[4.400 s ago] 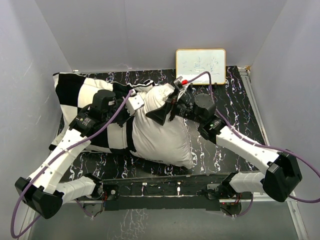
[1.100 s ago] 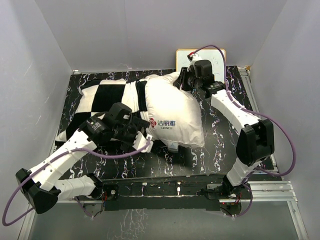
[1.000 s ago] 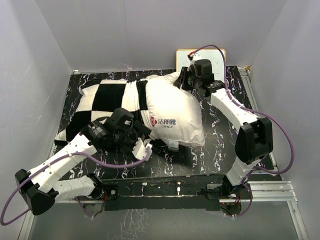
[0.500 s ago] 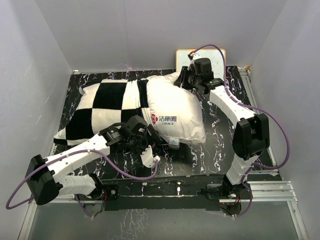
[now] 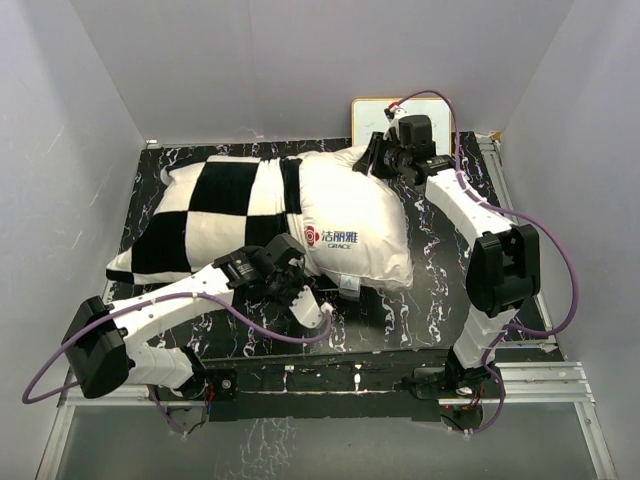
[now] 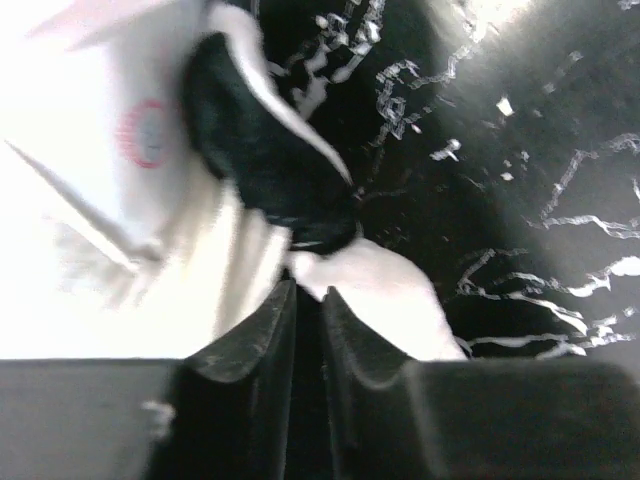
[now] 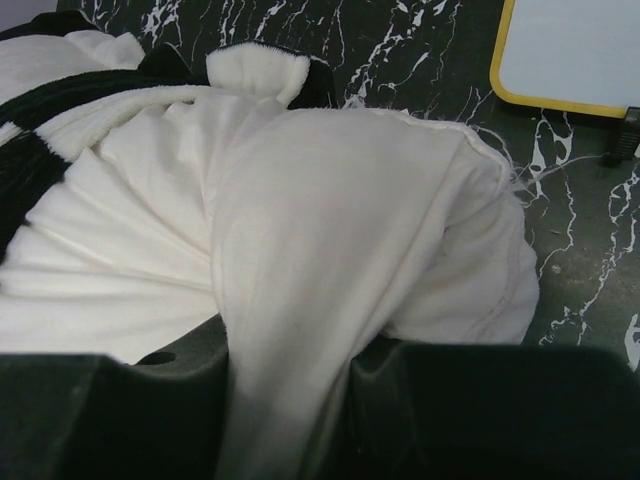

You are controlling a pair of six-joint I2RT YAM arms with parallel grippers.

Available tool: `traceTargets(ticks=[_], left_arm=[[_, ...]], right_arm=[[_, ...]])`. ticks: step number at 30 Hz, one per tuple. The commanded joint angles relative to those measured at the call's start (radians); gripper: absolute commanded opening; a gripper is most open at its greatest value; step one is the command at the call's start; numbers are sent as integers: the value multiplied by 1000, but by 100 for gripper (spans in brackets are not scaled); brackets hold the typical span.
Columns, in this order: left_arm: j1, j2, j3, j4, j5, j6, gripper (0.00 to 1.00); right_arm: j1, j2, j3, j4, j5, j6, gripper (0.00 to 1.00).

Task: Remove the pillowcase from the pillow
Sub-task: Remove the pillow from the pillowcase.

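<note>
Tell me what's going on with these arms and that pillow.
Two robot arms are stripping a checkered pillowcase off a white pillow on a dark marbled table. The right hand pinches the pillow's far corner, near a whiteboard. The left hand is closed at the near side, apparently on the pillowcase's open edge. The cover is not yet off: it wraps the pillow's left part, leaving the logo end bare.

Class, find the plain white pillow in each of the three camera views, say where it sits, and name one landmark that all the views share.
Top external: the pillow lies at the centre, to the right of the checkered pillowcase.
Left wrist: the pillow is at the upper left, blurred, with its red logo showing.
Right wrist: the pillow fills the centre.
Shared landmark: the black marbled tabletop.
</note>
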State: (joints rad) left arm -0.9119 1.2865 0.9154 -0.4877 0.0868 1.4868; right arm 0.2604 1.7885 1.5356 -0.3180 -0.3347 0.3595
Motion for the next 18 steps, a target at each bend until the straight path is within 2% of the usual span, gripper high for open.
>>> traceTargets(ticks=[1, 3, 7, 13, 15, 17, 18], left_arm=[[13, -33, -16, -160, -73, -184, 8], [39, -39, -18, -209, -81, -233, 0], [153, -78, -45, -288, -67, -249, 0], [435, -144, -93, -302, -2, -162, 0], [498, -161, -75, -277, 36, -185, 20], [552, -150, 8, -283, 104, -292, 46], [579, -129, 81, -303, 150, -367, 55]], right_arm=[[-50, 9, 30, 23, 138, -53, 8], [-50, 11, 29, 24, 161, -72, 8], [-53, 6, 13, 38, 208, -96, 8], [-56, 0, -27, 57, 217, -112, 8], [-56, -16, -56, 77, 199, -129, 8], [-56, -73, -129, 171, 159, -168, 8], [-56, -113, -181, 246, 150, -175, 8]])
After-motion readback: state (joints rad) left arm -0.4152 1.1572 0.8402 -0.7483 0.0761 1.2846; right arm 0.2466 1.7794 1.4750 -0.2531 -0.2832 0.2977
